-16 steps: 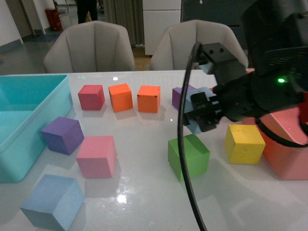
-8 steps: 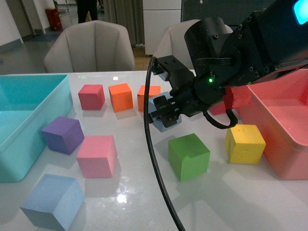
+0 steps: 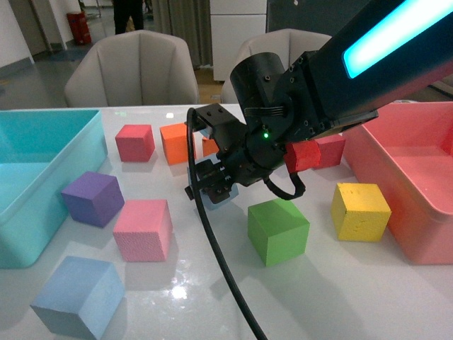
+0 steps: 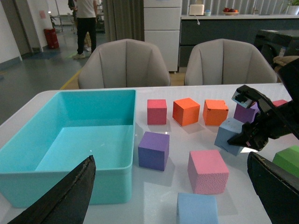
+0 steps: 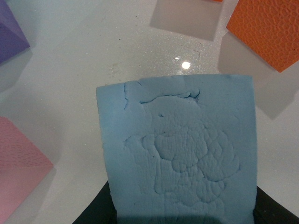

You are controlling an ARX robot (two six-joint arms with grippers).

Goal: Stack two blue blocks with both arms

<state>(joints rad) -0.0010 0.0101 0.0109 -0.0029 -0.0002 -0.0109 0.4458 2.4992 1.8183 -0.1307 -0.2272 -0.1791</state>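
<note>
Big teal plastic bin (image 3: 85, 152): it sits far left on the white table (image 3: 212, 297). Its left side is cut off in the front view.
Left claw (image 4: 170, 159): it shows only in the left wrist view, as two dark fingers at the lower corners. They are spread wide with nothing between them, and most of each finger is cut off.
Loose pale blue foam cube (image 3: 76, 296): it sits on the table near the front, by the bin's corner and close to the light pink foam cube (image 3: 143, 229). Its bottom is cut off in the front view.
Purple foam cube (image 3: 92, 198): it sits just beside the bin and shows whole.
Back row: a dark pink foam cube (image 3: 134, 142) comes first, then an orange foam cube (image 3: 175, 143). A second orange foam cube (image 3: 209, 146) is mostly hidden behind the right arm (image 3: 368, 64).
Right claw (image 3: 212, 185): it is pinching the held pale blue foam cube (image 5: 180, 149).
Held pale blue foam cube: it is between the light pink foam cube and the green foam cube (image 3: 278, 230), in front of the orange ones.
- In the front view only a small bit peeks out under the black claw.
- In the right wrist view its rough, dented face fills the lower middle of the picture and its lower edge is cut off.
- I cannot tell if it touches the table.

Right arm: it is black with a bright teal strip and is cut off at the top right.
Yellow foam cube (image 3: 360, 211): it sits just beside the pink plastic bin (image 3: 425, 234).
Pink plastic bin: it sits far right, and its right side is cut off.
</note>
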